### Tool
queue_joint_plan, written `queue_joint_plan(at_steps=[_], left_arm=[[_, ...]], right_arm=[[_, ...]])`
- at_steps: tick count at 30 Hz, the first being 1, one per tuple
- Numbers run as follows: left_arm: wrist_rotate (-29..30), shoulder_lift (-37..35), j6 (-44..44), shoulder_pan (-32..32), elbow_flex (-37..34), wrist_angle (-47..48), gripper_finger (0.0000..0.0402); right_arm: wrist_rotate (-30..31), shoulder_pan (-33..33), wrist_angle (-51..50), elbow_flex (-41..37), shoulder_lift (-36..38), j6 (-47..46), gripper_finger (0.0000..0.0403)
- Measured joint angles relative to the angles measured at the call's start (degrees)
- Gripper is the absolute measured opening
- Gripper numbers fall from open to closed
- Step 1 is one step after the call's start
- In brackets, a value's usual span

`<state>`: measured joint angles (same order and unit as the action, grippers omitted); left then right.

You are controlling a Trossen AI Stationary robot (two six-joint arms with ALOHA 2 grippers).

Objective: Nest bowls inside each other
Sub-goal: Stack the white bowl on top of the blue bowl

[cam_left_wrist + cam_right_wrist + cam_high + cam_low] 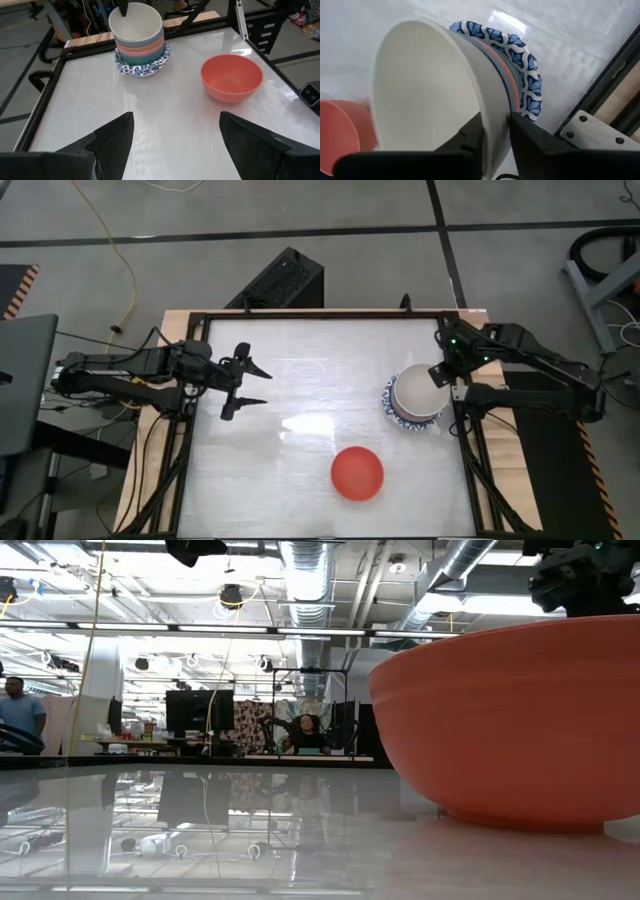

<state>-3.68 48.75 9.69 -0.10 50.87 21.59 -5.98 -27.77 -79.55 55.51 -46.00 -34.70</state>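
High view: one bowl stack (415,402); one red bowl (357,473) apart.

White glossy table (300,380), black frame (320,313), yellow cable (125,270), seated person (308,730), standing person (18,710)

No legible txt, labels, brand marks, nos. or signs from my station. I checked all four views: nothing printed on the bowls or table, and nothing I can read on the arms or in the room behind.
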Motion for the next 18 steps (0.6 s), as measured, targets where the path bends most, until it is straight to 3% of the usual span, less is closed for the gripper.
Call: queue_joint_plan(at_steps=[8,18], left_arm=[[-0.02,0.51,-0.33,0.0,0.0,0.21,0.0283],[-0.05,3.95,-0.4,0.01,0.0,0.9,0.0283]], right_arm=[[-0.09,0.0,-0.09,0.0,0.02,0.18,0.0147],[0.15,-0.15,-2.34,4.79,0.0,1.57,0.0155]])
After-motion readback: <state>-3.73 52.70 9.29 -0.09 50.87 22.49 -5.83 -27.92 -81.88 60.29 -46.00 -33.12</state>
